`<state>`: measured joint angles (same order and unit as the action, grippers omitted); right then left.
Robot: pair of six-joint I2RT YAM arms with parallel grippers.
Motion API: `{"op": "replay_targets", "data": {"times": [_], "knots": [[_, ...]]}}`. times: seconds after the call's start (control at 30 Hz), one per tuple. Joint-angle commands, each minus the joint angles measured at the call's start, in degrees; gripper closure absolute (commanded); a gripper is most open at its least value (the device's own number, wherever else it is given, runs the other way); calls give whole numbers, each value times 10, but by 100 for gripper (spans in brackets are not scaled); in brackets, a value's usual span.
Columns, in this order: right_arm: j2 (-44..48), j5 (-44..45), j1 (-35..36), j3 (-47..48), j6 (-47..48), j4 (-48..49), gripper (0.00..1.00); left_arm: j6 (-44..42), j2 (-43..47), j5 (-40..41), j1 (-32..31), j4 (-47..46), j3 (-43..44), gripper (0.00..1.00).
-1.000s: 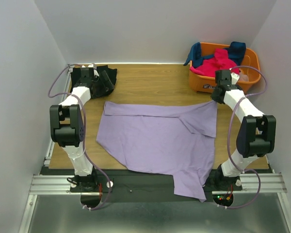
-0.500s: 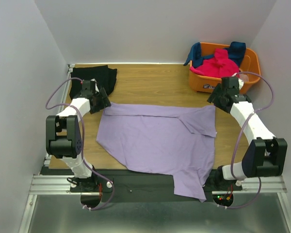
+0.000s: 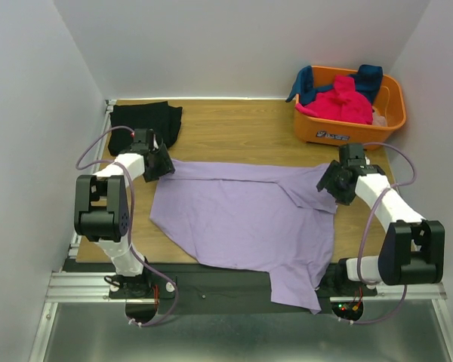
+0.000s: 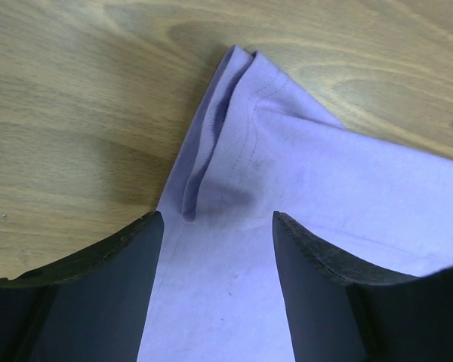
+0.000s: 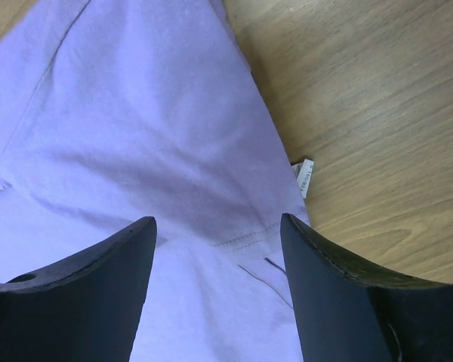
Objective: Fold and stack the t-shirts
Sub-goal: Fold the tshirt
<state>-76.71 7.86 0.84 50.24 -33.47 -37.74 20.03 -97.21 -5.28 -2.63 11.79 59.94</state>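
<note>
A large lavender t-shirt [image 3: 241,215] lies spread on the wooden table, its front right part hanging over the near edge. My left gripper [image 3: 160,167] hovers open over the shirt's back-left corner [image 4: 302,173], jaws straddling the cloth [image 4: 217,219]. My right gripper [image 3: 328,185] is open above the shirt's right edge [image 5: 136,113], cloth between its jaws [image 5: 217,222] and nothing gripped. A black t-shirt [image 3: 140,117] lies folded at the back left corner. Hot-pink [image 3: 340,102] and dark teal [image 3: 306,81] shirts fill the basket.
An orange plastic basket [image 3: 317,128] stands at the back right of the table. Bare wood [image 3: 234,128] shows behind the lavender shirt. A small white label [image 5: 305,177] sticks out at the shirt's right hem. White walls close in both sides.
My left gripper came forward from the black shirt to the lavender shirt's back-left corner. My right gripper opened, let go of the lavender shirt's back-right corner, and dropped to the shirt's right edge.
</note>
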Motion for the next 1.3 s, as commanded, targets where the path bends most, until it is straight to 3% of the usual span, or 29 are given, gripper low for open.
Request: {"op": "replay_targets", "data": {"times": [0.0, 0.2, 0.33, 0.63, 1.0, 1.27], "knots": [[28, 2, 4, -7, -11, -6, 28, 3, -17, 10, -8, 1, 16, 31], [38, 3, 5, -30, -19, -9, 27, 5, -23, 18, -26, -1, 19, 34], [44, 4, 4, -34, -21, -11, 27, 8, -23, 34, -31, -1, 21, 46], [51, 4, 4, -34, -21, -16, 27, -10, -3, 105, -31, 31, 43, 43], [51, 2, 4, -38, -21, -19, 27, -3, -11, 80, -33, 27, 47, 44], [63, -3, 4, -63, -34, -23, 27, -1, -15, 67, -39, 17, 45, 59]]}}
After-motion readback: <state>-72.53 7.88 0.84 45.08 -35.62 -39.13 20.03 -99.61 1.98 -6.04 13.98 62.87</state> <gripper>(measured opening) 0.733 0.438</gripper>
